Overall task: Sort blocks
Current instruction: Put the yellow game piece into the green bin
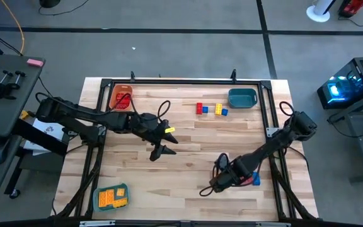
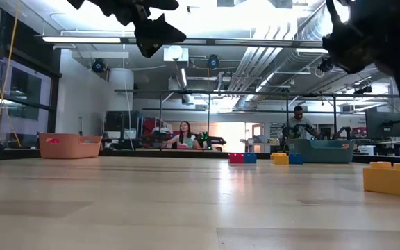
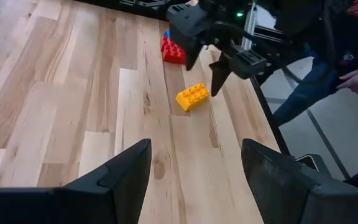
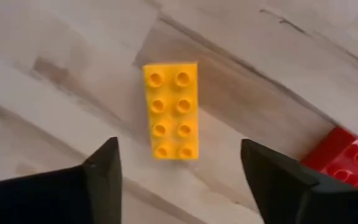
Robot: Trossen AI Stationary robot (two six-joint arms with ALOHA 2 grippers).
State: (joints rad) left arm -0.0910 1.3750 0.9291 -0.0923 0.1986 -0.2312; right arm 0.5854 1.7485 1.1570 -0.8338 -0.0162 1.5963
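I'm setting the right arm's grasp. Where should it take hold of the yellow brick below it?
Across its two long sides, from straight above: the yellow brick lies flat, studs up, between the open right gripper fingers, clear of the red brick.

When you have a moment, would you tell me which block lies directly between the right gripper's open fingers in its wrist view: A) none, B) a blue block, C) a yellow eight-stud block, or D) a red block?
C: the right gripper is open over a yellow block lying flat on the table, while the red block sits off to one side.
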